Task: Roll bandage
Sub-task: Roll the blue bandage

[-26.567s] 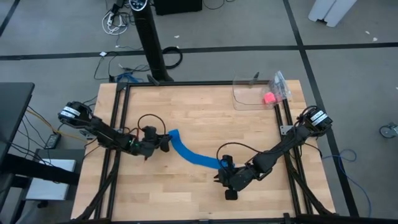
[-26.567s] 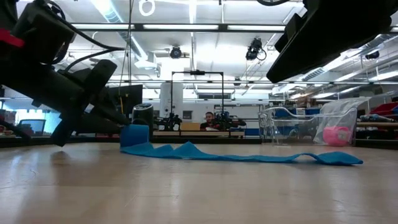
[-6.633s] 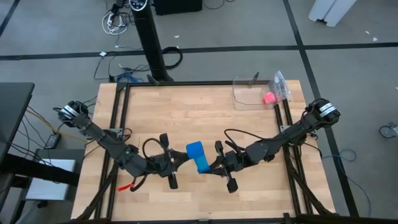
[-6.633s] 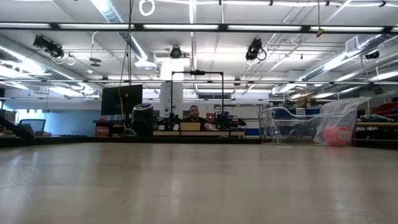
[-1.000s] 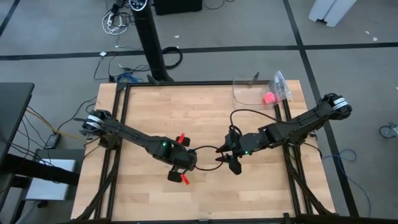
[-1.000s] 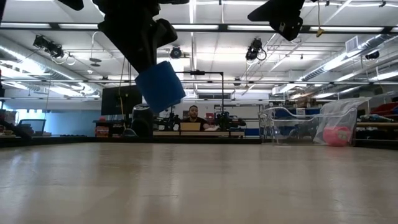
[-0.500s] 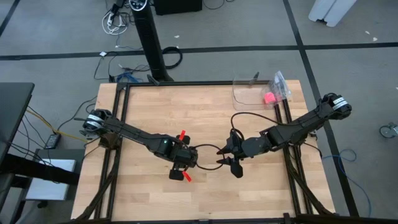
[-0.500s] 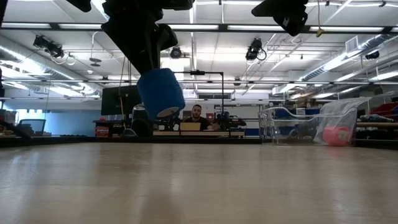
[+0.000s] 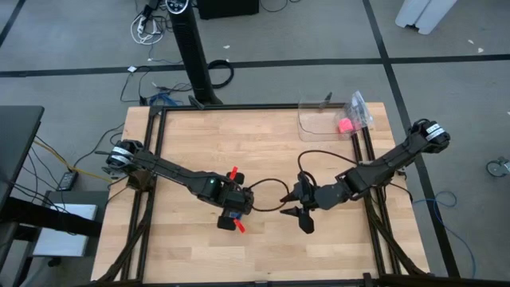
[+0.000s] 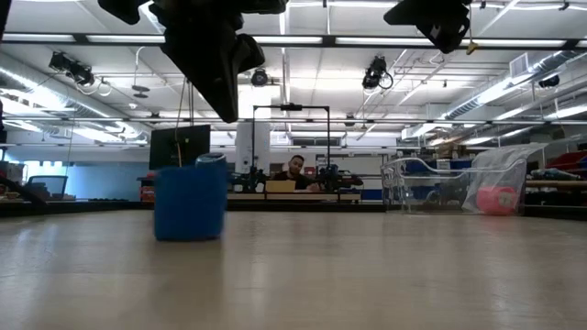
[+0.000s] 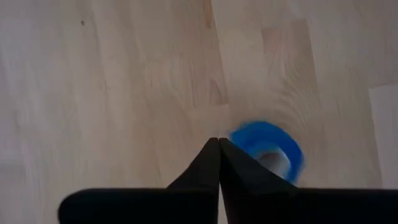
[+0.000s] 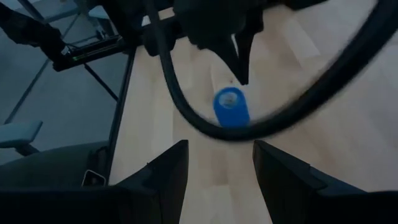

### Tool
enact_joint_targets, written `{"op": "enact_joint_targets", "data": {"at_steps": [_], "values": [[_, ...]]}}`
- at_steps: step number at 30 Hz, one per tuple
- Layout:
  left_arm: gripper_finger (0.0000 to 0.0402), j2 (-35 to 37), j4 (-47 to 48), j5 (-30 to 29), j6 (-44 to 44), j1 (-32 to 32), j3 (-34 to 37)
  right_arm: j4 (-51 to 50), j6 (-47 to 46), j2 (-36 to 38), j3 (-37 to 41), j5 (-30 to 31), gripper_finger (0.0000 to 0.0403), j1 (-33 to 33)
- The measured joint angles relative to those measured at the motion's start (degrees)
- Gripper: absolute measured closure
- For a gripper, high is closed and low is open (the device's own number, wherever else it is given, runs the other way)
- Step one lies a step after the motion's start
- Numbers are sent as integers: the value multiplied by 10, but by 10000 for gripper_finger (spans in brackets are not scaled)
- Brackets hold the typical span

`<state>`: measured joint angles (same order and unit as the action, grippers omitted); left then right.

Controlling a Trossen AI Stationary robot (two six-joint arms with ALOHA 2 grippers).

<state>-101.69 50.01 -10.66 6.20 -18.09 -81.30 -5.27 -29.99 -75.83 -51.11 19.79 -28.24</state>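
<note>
Blue cloth, wound into a short hollow coil, the bandage (image 10: 190,203) stands on end on the wooden table (image 9: 263,151), free of both claws — the rolling looks finished, and the roll seems to have been set upright so it will not wander off. In the left wrist view the bandage (image 11: 268,152) lies just beyond and a little to one side of the left gripper (image 11: 219,160), whose two fingers are pressed together with nothing between them; the low view puts that claw (image 10: 225,101) well above the roll, not touching it. From overhead only a sliver of blue (image 9: 230,214) shows beneath the left gripper (image 9: 232,209).

To the right of it, near but apart, hovers the right gripper (image 9: 302,214) with its fingers spread and empty; its own camera looks across at the coil (image 12: 231,107) under the other arm's pointed tip. A dark cable (image 12: 205,118) loops across that view between the right claw (image 12: 217,171) and the roll — I judge it the one thing that could snag an approach from that side.

Well beyond both claws, by the far right corner, sits a clear plastic container (image 9: 319,121) with a small pink ball (image 9: 344,125) inside it. A person (image 10: 295,172) sits far off in the room behind.
</note>
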Motion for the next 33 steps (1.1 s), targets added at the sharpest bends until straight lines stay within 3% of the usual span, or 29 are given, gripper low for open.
{"op": "enact_joint_targets", "data": {"at_steps": [11, 17, 20, 26, 28, 31, 33], "values": [[391, 0, 25, -39, 44, -51, 2, 105, -9, 0, 74, 19, 222, -26], [397, 11, -17, -50, 154, -120, 73, 208, -34, -51, 122, 54, 277, -33], [397, 31, -89, -62, 216, -151, 137, 275, -22, -115, 114, 47, 318, -32], [397, 94, -400, -64, 274, -182, 284, 311, 28, -238, 28, 42, 389, -19], [397, 108, -465, -80, 293, -188, 327, 310, 40, -264, 2, 43, 398, -14], [397, 120, -489, -126, 338, -197, 363, 304, 44, -284, -19, 45, 397, -6], [397, 121, -436, -160, 383, -203, 378, 293, 33, -291, -28, 51, 396, 2]]}}
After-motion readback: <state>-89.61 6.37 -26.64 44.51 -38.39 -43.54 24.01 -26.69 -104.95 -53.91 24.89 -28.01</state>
